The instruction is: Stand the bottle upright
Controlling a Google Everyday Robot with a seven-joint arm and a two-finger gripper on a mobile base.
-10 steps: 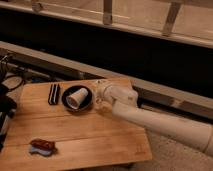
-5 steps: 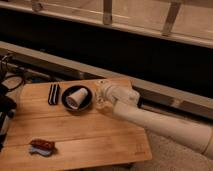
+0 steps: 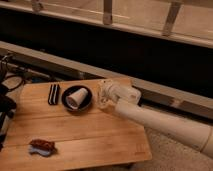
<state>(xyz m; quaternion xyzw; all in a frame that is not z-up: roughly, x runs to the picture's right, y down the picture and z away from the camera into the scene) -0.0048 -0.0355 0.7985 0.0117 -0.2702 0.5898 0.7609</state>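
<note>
On the wooden table (image 3: pixel 90 135), at about twelve o'clock from its centre, the bottle (image 3: pixel 75 98) is seen lying on its side on a dark round plate (image 3: pixel 87 102), and it could be rolled off the plate or knocked toward the dark flat object (image 3: pixel 53 94) at its nine o'clock if it were nudged off-centre by the gripper (image 3: pixel 103 96), which sits just at its three o'clock. The bottle appears pale, short and tapered, its open end turned toward the camera. Whether the gripper's pincer is spread or pressed together cannot be told.
</note>
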